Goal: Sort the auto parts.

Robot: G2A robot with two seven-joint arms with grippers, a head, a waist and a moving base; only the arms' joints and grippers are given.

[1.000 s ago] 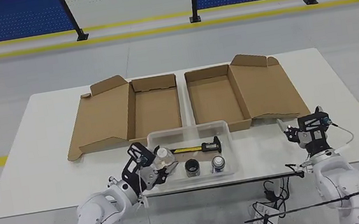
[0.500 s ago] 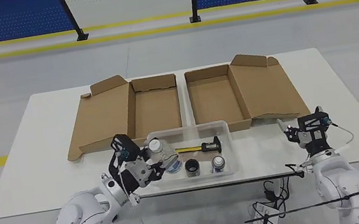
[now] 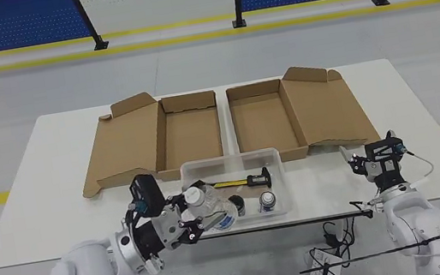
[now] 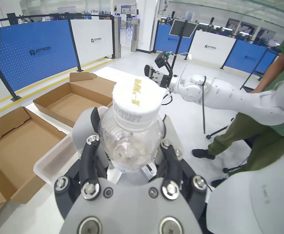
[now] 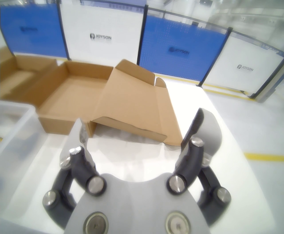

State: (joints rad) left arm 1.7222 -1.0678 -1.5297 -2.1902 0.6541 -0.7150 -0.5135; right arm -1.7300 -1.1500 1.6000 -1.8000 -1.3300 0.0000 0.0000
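Observation:
A clear plastic bottle (image 4: 133,141) with a white cap is gripped round its body by my left gripper (image 4: 131,126), which is shut on it. In the top view the bottle (image 3: 199,199) hangs tilted over the left end of the clear tray (image 3: 272,157), with the left gripper (image 3: 191,217) just at the tray's near left corner. A black and yellow caliper (image 3: 248,180) and two small dark jars (image 3: 236,208) (image 3: 269,202) lie in the tray. My right gripper (image 5: 138,119) stands open with nothing between its fingers, over the table's near right part (image 3: 371,162).
Two open cardboard boxes lie behind the tray, one at the left (image 3: 189,134) and one at the right (image 3: 265,122), each with its lid folded outward. The right box (image 5: 73,88) sits ahead of the right gripper. The table's near edge (image 3: 319,215) runs just before the tray.
My left arm has drawn back to the left and lifted the bottle, tipping it over the tray's left end. The right arm has kept still.

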